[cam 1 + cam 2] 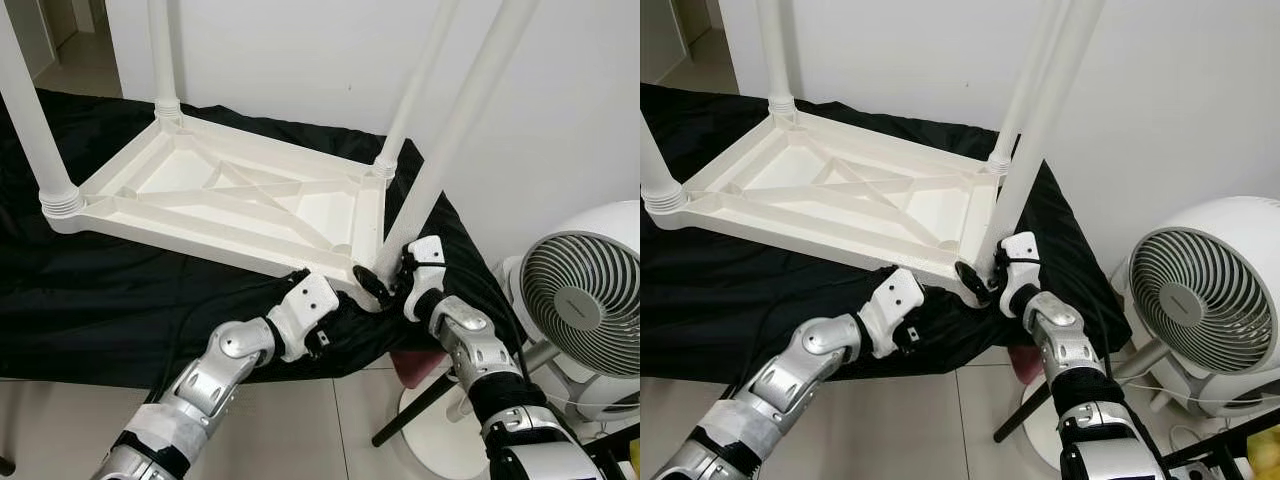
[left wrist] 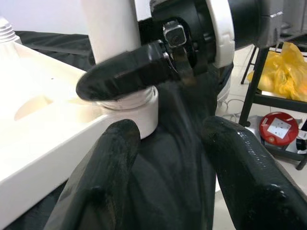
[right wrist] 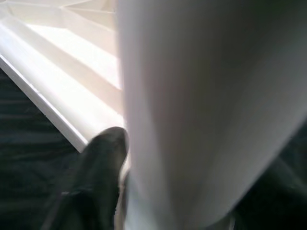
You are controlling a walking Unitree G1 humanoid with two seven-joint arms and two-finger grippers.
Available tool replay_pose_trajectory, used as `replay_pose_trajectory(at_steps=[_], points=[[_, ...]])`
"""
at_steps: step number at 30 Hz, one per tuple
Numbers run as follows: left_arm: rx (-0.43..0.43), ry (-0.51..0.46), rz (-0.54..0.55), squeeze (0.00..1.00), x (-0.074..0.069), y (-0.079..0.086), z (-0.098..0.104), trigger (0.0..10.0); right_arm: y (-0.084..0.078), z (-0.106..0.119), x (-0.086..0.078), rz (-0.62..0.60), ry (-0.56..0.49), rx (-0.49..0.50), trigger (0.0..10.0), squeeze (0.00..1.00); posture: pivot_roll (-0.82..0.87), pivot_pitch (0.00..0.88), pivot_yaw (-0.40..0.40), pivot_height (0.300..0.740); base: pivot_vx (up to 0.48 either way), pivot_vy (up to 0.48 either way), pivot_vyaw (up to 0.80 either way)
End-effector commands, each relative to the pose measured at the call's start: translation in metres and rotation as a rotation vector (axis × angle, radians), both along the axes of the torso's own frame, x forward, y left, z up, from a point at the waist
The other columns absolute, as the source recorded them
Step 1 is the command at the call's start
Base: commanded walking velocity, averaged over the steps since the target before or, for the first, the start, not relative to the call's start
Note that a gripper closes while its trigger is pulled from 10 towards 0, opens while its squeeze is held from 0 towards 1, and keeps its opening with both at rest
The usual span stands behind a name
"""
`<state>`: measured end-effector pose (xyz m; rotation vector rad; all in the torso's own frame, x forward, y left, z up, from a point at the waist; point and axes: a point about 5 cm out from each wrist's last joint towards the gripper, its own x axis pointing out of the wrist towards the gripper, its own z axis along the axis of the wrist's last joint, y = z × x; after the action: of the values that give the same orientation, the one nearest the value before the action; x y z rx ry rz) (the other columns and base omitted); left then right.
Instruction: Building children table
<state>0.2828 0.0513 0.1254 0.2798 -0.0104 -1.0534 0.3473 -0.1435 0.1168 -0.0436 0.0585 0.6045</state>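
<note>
- The white children's table [image 1: 230, 195] lies upside down on a black cloth [image 1: 90, 300] spread over a low surface. Three legs already stand in their corner sockets, and the fourth leg [image 1: 440, 170] stands at the near right corner.
- The right hand [image 1: 385, 280] is closed around the base of that fourth leg, one black finger [image 3: 103, 158] pressed against it just above the threaded collar [image 2: 134, 103].
- The left hand [image 2: 168, 158] hovers just below that corner with its fingers spread apart, holding nothing.
- The leg stands about upright, but it may still not be square in its socket. Turning it like that could cross the threads or jam it.
- A grip this low on a long leg gives little control of the top, and the leg could tip out of the socket.
- The corner rests on the cloth. A hard downward push there could tilt or slide the whole table.
- A white fan [image 1: 585, 300] stands close to the right arm, and a swinging leg or elbow could knock it.
- The loose cloth could snag the left hand's fingers.
</note>
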Motion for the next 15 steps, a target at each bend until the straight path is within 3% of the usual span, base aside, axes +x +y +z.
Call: replay_pose_trajectory(at_steps=[1, 10, 11, 15], points=[[0.014, 0.005, -0.072, 0.00, -0.0059, -0.0060, -0.0004, 10.0, 0.0006, -0.0022, 0.0010, 0.029, 0.004, -0.030, 0.0, 0.00, 0.10, 0.000, -0.165, 0.740, 0.000, 0.000, 0.00], [0.017, 0.001, -0.058, 0.00, -0.0039, -0.0015, 0.0007, 10.0, 0.0006, -0.0066, 0.0021, 0.062, 0.009, -0.037, 0.0, 0.00, 0.11, 0.000, -0.165, 0.740, 0.000, 0.000, 0.00], [0.017, 0.002, -0.058, 0.00, -0.0042, -0.0016, 0.0006, 10.0, 0.0001, -0.0081, 0.0016, 0.056, 0.015, -0.036, 10.0, 0.00, 0.10, 0.000, -0.165, 0.740, 0.000, 0.000, 0.00], [0.017, 0.004, -0.059, 0.00, -0.0045, -0.0020, 0.0003, 10.0, -0.0010, -0.0112, 0.0012, 0.029, 0.029, -0.034, 10.0, 0.00, 0.10, 0.000, -0.163, 0.740, 0.000, 0.000, 0.00]])
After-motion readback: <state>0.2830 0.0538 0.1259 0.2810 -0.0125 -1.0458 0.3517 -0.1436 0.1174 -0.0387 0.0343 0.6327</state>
